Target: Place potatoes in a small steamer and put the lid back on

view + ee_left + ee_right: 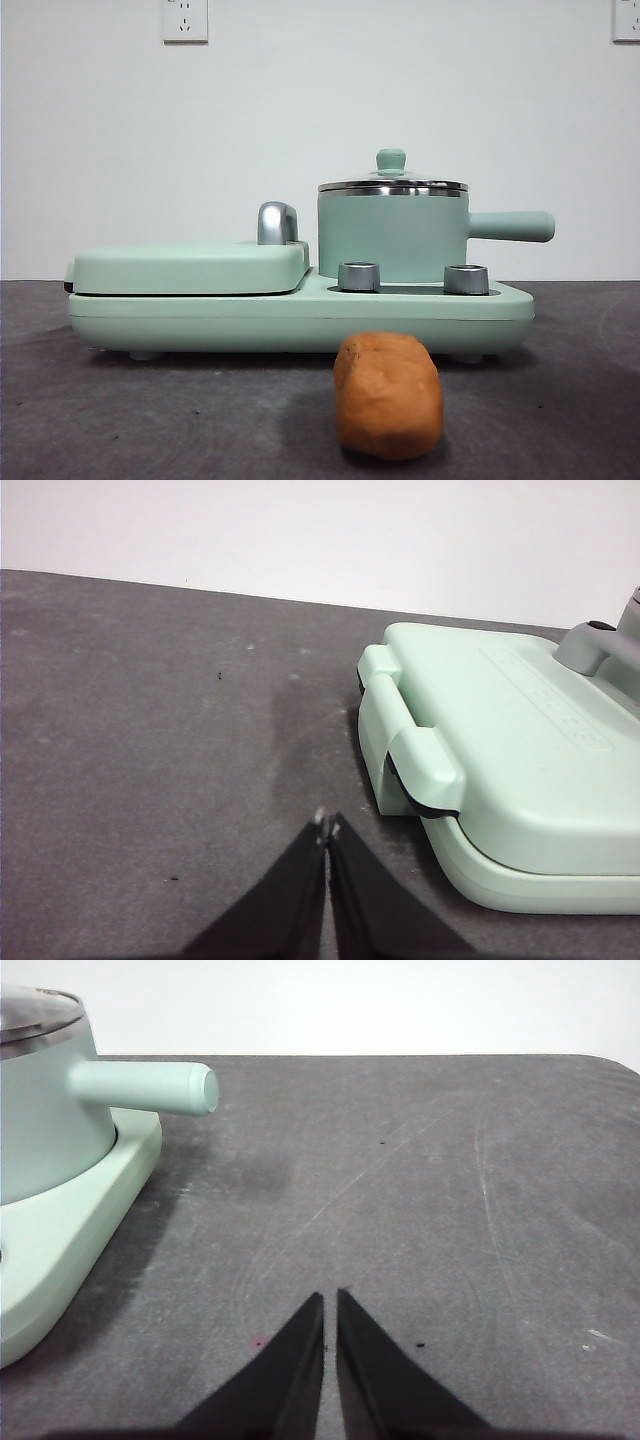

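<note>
Potato (pixel 388 395) right up front, lying on the dark grey surface (pixel 150 420) just before the mint cooker base (pixel 300 318). Behind it sits the small steamer (pixel 392 238), lid (pixel 392 183) on, griddle (pixel 190 268) alongside, white wall with sockets beyond. Left wrist view: left end effector (pixel 327 828) pinched narrow, empty, hovering near the griddle's end. Right wrist view: right end effector (pixel 330 1302) nearly closed, empty, beside the steamer's handle (pixel 145 1087). Nothing started, I'd say; the lid's knob needs lifting first.
</note>
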`<control>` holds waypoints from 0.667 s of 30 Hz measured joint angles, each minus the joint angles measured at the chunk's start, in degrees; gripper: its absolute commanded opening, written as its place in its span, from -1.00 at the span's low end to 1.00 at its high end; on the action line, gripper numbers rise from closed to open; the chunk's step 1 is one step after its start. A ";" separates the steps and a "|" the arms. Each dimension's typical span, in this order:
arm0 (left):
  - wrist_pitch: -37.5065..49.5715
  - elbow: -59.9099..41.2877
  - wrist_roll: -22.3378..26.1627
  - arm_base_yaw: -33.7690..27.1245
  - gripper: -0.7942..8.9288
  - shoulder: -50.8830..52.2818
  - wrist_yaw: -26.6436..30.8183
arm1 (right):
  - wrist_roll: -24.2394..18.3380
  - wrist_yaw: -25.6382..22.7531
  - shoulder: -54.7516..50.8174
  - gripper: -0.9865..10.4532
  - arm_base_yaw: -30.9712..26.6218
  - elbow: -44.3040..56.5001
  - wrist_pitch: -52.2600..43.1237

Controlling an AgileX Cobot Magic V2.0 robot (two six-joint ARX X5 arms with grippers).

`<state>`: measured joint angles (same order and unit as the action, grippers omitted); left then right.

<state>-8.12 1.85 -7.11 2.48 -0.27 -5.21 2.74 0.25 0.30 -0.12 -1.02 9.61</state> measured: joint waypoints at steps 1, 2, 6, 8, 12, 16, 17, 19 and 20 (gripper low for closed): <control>0.00 0.00 0.02 0.00 -0.82 0.02 0.00 | 0.04 0.04 0.00 -0.80 0.00 0.02 0.00; 0.00 0.00 0.02 0.00 -0.82 0.02 0.00 | 0.07 0.20 0.00 -0.80 0.00 0.02 -0.02; 1.44 0.00 -0.22 0.00 -0.82 0.00 0.00 | 2.69 1.38 0.00 -0.80 0.00 0.07 -1.92; 4.28 0.00 -1.90 0.00 -0.82 0.00 -0.02 | 4.85 1.55 0.00 -0.80 0.02 -0.04 -2.36; 10.29 0.22 -8.70 0.00 -0.82 0.02 -0.52 | 9.66 1.57 0.59 -0.80 0.00 -3.52 0.24; 7.80 3.26 -14.21 0.04 -0.82 -0.59 -0.98 | 13.29 2.14 2.84 -0.80 0.02 -11.02 2.10; 7.15 4.83 -15.45 0.07 -0.82 -1.07 -1.07 | 14.19 3.13 4.15 -0.80 0.02 -13.51 2.43; 6.54 8.22 -17.84 0.33 -0.82 -2.27 -1.14 | 15.17 5.84 6.75 -0.80 0.02 -17.33 2.64; 6.12 10.12 -18.88 0.44 -0.82 -3.06 -1.14 | 15.39 7.45 8.31 -0.80 0.02 -19.34 2.91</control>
<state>-2.00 11.97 -26.00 2.92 -3.33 -6.35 18.13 7.70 8.60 -0.10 -20.36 12.51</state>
